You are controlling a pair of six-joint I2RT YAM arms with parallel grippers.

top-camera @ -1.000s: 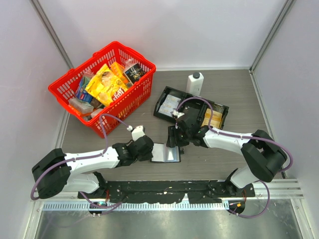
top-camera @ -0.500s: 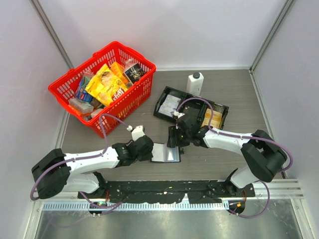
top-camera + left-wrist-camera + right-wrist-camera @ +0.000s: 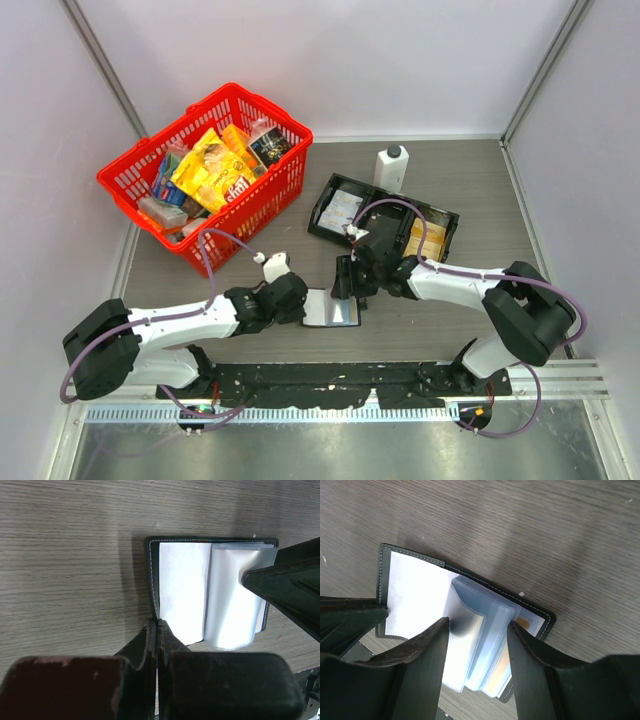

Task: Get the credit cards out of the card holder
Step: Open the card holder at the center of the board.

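left pincer [image 3: 157, 626] fingers together, pinning the near flap of the black leather-like bifold card holder [image 3: 181, 587], open on the wood-grain surface [image 3: 75, 555] | right pincer [image 3: 479, 625] apart, has edged in since a second ago and straddles the clear plastic sleeves [image 3: 481, 655] | golden-yellow plastic credit card [image 3: 523, 624] still sleeved; I judge the pull not yet begun

Black card holder [image 3: 180, 592], white stitching, pale inner face; grey wood-grain table [image 3: 65, 555]; red basket [image 3: 258, 205].

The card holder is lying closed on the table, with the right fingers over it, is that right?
No, it is not closed: the card holder lies open on the table, clear sleeves showing, with the right fingers over it. The right wrist view shows it.
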